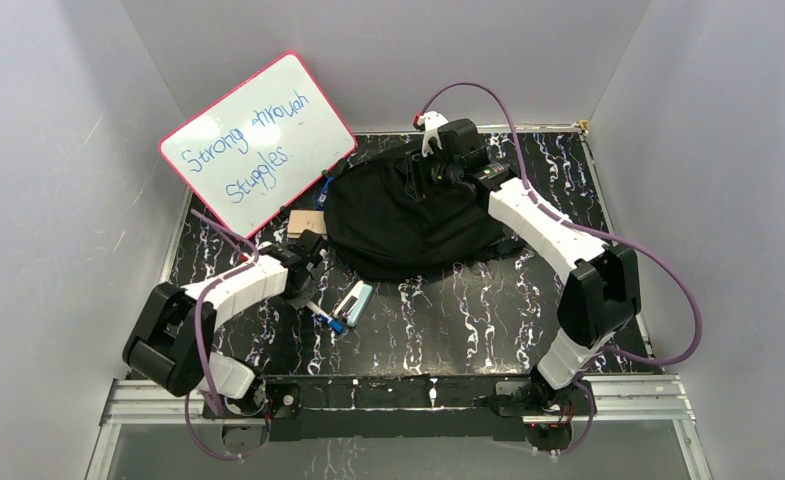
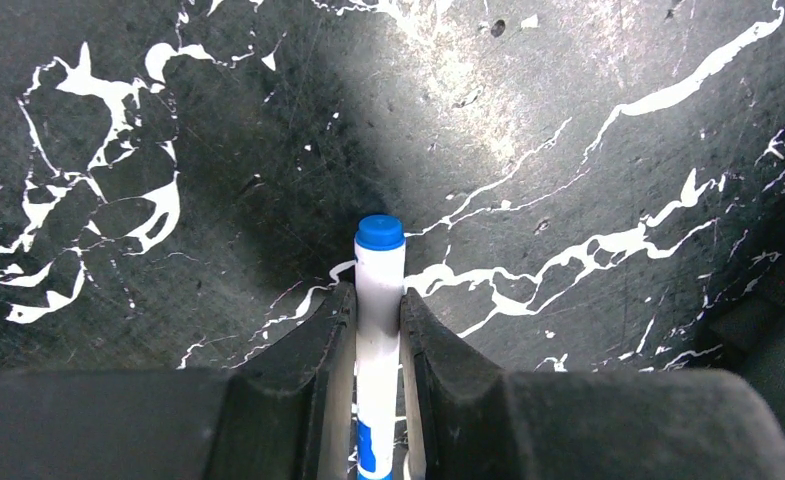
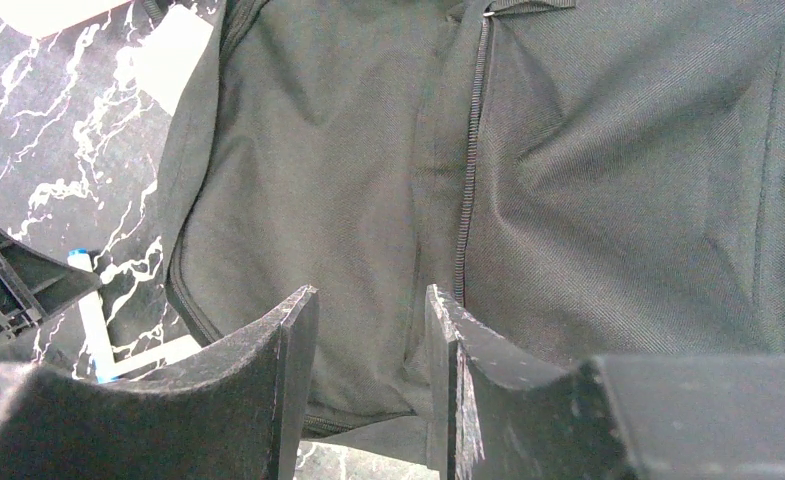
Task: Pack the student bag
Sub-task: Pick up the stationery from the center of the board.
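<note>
While packing looks barely begun, the entries stand as follows.

**Top view.**
- The bag (image 1: pixel 408 220) is black and slumped at the back middle of the surface (image 1: pixel 488 320). Nothing is seen going into it.
- The left arm (image 1: pixel 238 285) reaches down to the marker (image 1: pixel 323 314), just off the bag's near-left edge. A pale case (image 1: pixel 354 300) lies beside the marker.
- The right arm (image 1: pixel 538 220) stretches over the bag's far side.
- The whiteboard (image 1: pixel 258 140) leans at the back left, apart from the work.

**Left wrist view.**
- The left hand (image 2: pixel 378 300) has its fingers pressed against both sides of the marker's white barrel. It pinches the barrel below the blue cap (image 2: pixel 380 232), which juts out ahead.
- Judgement: the step in hand is picking up the marker.
- To do it well, lift straight up before travelling. Hold the pinch firm, since a round barrel may roll or swivel. Carry the marker cap-first toward the bag's opening.

**Right wrist view.**
- The right hand (image 3: pixel 373 300) has its fingers spread with nothing between them. It is poised over the bag's fabric, close by the zip (image 3: pixel 465 200). Whether it touches the cloth cannot be told.
- The zip appears closed along the stretch shown.
- Judgement: this hand would need to open or hold the mouth before the marker can go in.
</note>
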